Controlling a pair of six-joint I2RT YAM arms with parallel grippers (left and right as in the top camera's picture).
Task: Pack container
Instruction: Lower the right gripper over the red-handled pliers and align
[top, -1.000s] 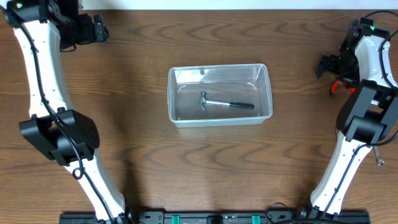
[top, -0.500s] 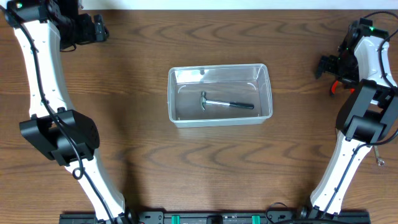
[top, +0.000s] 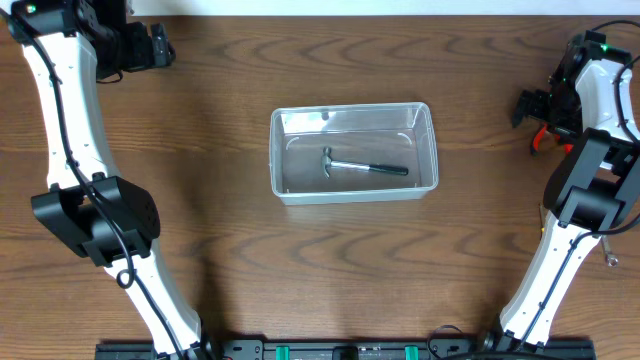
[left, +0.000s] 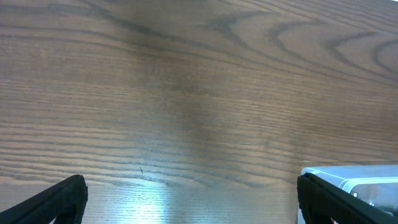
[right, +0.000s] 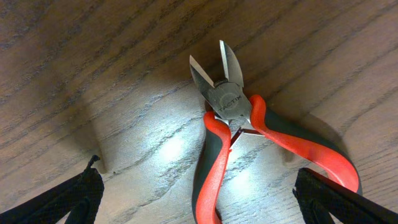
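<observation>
The container (top: 354, 152) sits in the middle of the table (top: 230, 240), long side running left to right, with bare wood on every side of it; a hammer (top: 365, 166) lies flat inside, head to the left, clear of the walls; both arms stand well apart from the tub, so the room around its rim is open. The left gripper (top: 160, 45) is at the far left corner, near the table's back edge; its wrist view shows the two fingers (left: 56, 202) at the bottom corners of the frame, spread wide with nothing but wood between them, and a corner of the container low on the right. The right gripper (top: 522, 105) hangs near the right edge, jaws as wide as they go, empty; red-handled pliers (right: 249, 134) lie flat on the wood beneath it, cutting tips slightly parted, handles pointing back between the fingers; whether the longer handle brushes a finger I cannot tell. Against half a second ago, the right arm has drifted slightly toward the right edge; the container, hammer and left arm sit as they were.
</observation>
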